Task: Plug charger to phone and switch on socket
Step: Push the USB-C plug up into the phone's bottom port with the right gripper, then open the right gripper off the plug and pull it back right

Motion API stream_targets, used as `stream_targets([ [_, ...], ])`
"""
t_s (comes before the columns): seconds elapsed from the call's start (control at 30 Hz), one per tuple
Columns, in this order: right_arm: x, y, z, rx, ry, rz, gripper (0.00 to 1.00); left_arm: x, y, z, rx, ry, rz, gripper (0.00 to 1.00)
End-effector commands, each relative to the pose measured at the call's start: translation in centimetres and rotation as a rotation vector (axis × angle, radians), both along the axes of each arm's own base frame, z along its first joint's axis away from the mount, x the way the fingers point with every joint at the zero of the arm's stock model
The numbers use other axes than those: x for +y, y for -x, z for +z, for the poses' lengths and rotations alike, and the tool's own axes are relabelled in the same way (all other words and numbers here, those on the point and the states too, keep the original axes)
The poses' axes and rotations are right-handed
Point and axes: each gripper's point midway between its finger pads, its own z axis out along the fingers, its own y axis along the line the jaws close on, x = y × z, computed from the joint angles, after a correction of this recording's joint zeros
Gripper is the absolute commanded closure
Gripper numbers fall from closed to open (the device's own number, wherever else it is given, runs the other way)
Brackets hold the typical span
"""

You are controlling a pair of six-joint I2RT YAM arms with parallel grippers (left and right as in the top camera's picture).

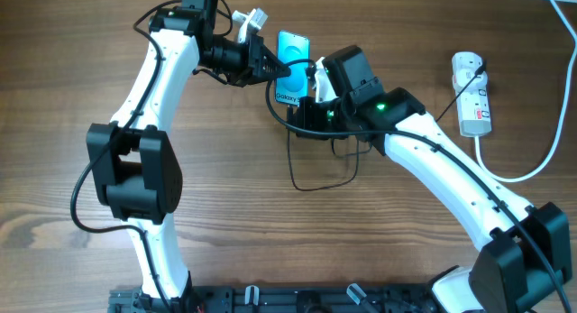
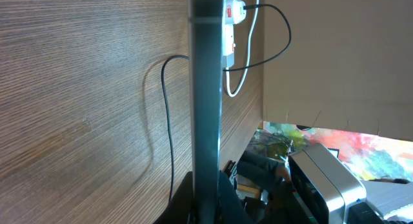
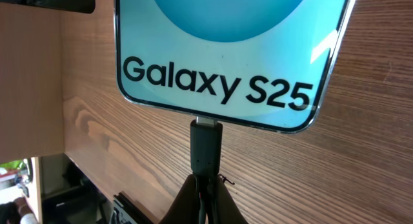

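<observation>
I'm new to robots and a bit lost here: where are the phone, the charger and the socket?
phone (image 3: 226,50): right wrist view, on its cyan screen.
charger (image 3: 206,146): right wrist view, on the black connector tip.
socket (image 1: 475,119): overhead view, on its white body.

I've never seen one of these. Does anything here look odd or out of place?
Nothing looks broken or spilled. The one unusual thing: the phone isn't lying free; the left gripper holds it while the right gripper holds the charger tip at its bottom edge.
</observation>
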Motion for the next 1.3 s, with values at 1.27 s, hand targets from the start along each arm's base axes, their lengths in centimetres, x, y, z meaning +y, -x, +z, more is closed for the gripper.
stream_targets([
  [1.27, -0.7, -4.6, 3.7, -0.21, -0.03, -0.103, 0.95, -0.3, 1.2, 2.3, -0.008, 0.056, -0.028, 0.96],
])
